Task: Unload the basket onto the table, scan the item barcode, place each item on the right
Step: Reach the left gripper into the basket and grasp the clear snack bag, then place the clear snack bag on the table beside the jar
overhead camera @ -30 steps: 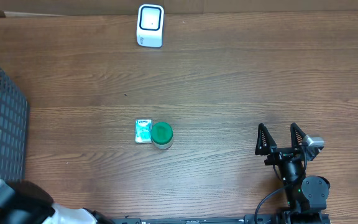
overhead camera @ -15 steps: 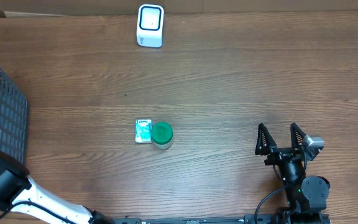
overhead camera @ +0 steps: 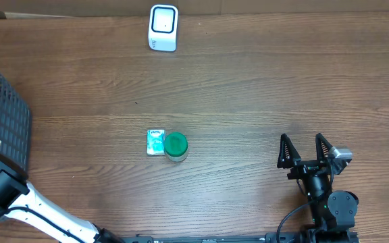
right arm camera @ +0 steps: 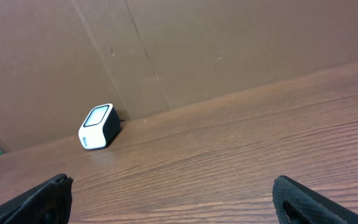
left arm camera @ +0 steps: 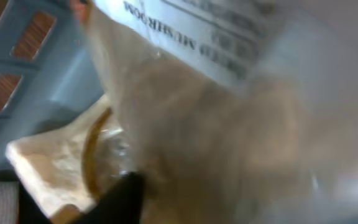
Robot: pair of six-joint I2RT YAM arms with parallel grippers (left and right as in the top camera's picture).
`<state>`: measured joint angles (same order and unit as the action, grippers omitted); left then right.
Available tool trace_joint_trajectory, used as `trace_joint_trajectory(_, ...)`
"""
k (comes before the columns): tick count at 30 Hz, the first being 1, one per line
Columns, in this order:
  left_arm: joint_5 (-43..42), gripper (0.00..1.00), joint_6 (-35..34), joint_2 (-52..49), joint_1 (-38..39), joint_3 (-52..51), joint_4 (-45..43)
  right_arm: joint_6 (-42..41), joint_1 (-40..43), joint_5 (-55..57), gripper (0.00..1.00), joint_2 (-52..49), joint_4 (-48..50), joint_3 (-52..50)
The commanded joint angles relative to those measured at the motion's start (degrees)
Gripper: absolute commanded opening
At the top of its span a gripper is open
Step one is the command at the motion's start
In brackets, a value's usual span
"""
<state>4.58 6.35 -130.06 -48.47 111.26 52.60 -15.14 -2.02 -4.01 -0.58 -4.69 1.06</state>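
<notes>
The barcode scanner [overhead camera: 163, 28] is standing at the far edge of the wooden table [overhead camera: 262, 81], its window facing the robot. Far to the scanner's left, and nearer the robot, a dark mesh basket [overhead camera: 4, 121] is sitting at the table's edge. The left arm [overhead camera: 7, 196] is reaching toward the basket's near corner.

In the left wrist view, a clear plastic bag [left arm camera: 229, 124] is filling nearly the whole picture. It is carrying a white printed label [left arm camera: 216, 34], and the blurred print seems to include the word "MUSHROOM". The basket's grey-blue wall [left arm camera: 36, 68] is showing to the left of the bag. Only one dark fingertip of the left gripper [left arm camera: 127, 198] is showing, at the bottom, right against the bag. I cannot tell whether the jaws are gripping the bag or standing apart.

On the robot's side of the scanner and well apart from it, a green-lidded jar [overhead camera: 175, 146] is standing upright, with a small teal packet [overhead camera: 155, 142] touching its left side.

To the scanner's right and close to the robot, the right gripper [overhead camera: 302, 139] is hovering with its jaws spread wide, holding nothing.
</notes>
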Motion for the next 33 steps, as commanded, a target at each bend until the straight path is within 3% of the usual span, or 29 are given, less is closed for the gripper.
trace_joint_trajectory(1, 1.1, 0.11, 0.4, -1.1, 0.1, 0.4, 1.0, 0.1, -0.3, 0.5, 1.0, 0.4, 0.3, -0.6)
trace_joint_trajectory(4, 2.5, 0.04, -0.4, 1.0, 0.1, 0.9, 2.4, 0.1, -0.3, 0.5, 1.0, 0.4, 0.3, -0.6)
trace_joint_trajectory(16, 2.9, 0.04, -9.7, 25.4, 0.1, 2.9, 2.9, 0.1, -0.3, 0.5, 1.0, 0.4, 0.3, -0.6)
trace_joint_trajectory(23, -0.7, 0.04, -21.8, 44.0, 2.4, 2.9, 2.1, 0.1, -0.3, 0.5, 1.0, 0.4, 0.3, -0.6)
trace_joint_trajectory(26, -7.3, 0.04, -24.6, 49.3, 9.5, 2.9, 5.4, 0.1, -0.3, 0.5, 1.0, 0.4, 0.3, -0.6)
trace_joint_trajectory(33, -6.9, 0.04, -24.8, 49.8, 32.5, 0.7, 20.6, 0.1, -0.3, 0.5, 1.0, 0.4, 0.3, -0.6)
